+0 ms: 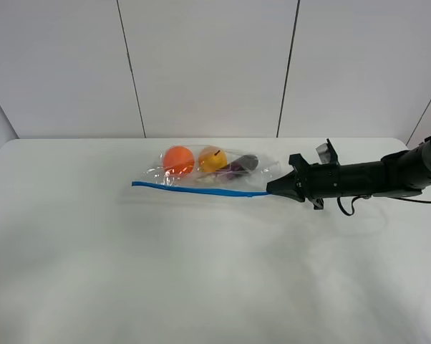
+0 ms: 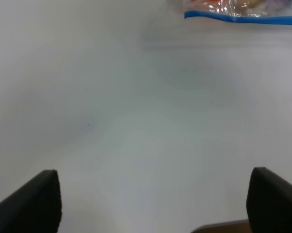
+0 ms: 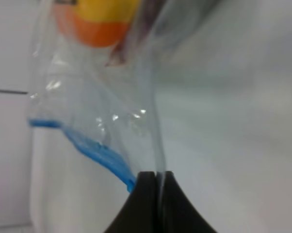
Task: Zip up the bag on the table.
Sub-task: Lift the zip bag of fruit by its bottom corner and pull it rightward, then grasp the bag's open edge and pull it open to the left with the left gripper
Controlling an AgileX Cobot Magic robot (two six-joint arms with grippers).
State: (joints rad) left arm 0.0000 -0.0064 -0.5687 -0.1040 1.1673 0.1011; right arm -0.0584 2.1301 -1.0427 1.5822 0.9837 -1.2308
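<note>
The bag [image 1: 208,172] lies on the table [image 1: 201,272] near its far middle, with its blue zip strip [image 1: 201,190] along the near edge. Orange, yellow and dark purple toy produce show through it. My right gripper [image 1: 271,190] reaches in from the right and is shut on the bag's right end at the zip strip; the right wrist view shows its jaws [image 3: 155,194] pinched on the clear plastic and blue strip [image 3: 100,155]. My left gripper [image 2: 151,204] is open over bare table, with the bag's left end [image 2: 243,12] far from it. It is out of the high view.
A white panelled wall [image 1: 215,64] stands behind the table's far edge. The right arm [image 1: 373,178] lies low over the table's right side.
</note>
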